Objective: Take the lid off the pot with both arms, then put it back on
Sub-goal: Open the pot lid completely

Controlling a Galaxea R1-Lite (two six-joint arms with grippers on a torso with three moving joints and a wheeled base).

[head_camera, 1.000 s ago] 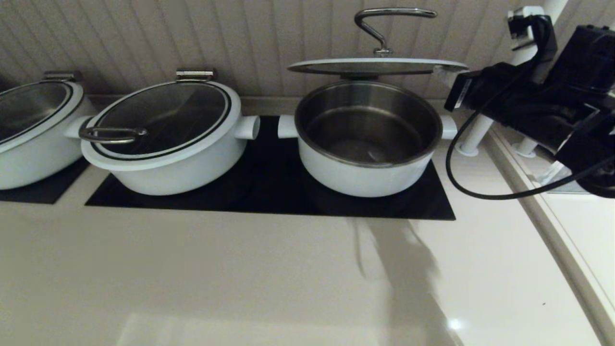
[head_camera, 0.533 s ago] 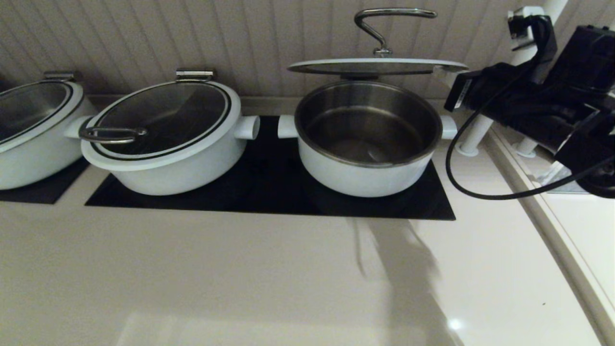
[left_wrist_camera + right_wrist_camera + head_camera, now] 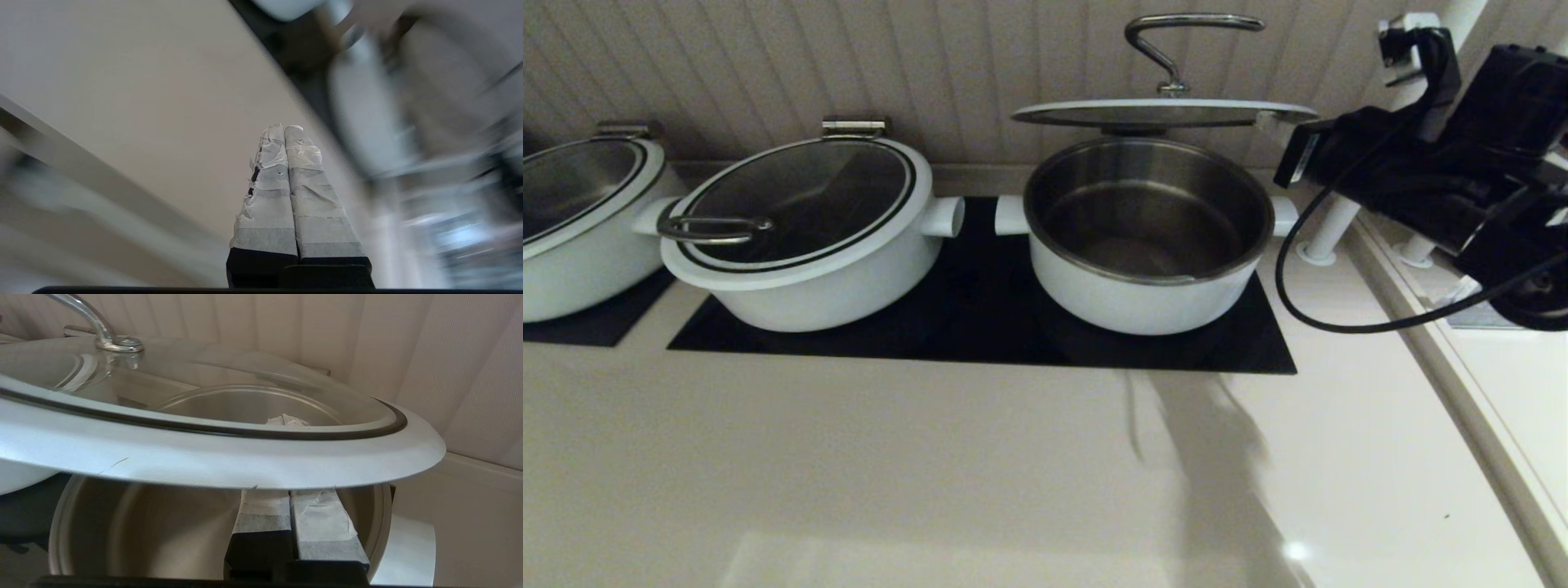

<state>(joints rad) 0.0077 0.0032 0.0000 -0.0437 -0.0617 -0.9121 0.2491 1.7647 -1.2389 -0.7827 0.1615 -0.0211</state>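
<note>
The lid (image 3: 1164, 112) is raised and lies nearly level above the open pot (image 3: 1147, 298), with its curved steel handle (image 3: 1176, 37) on top. My right gripper (image 3: 1270, 122) is shut. Its cloth-wrapped fingers reach under the lid's right rim. In the right wrist view the white rim (image 3: 204, 453) lies across the fingers (image 3: 314, 514), and the gripper's tips (image 3: 287, 420) show through the glass above the steel bowl (image 3: 143, 531). My left gripper (image 3: 284, 130) is shut and empty. It is out of the head view and points over a beige surface.
A like pot with a loop-handled lid (image 3: 800, 212) stands left of the open pot on the black cooktop (image 3: 980, 343). A third pot (image 3: 572, 220) is at the far left. White posts (image 3: 1327, 229) and a ledge stand at the right. The panelled wall is close behind.
My right arm has shifted slightly to the left. The lid stays raised at the same height and the pots have not moved.
</note>
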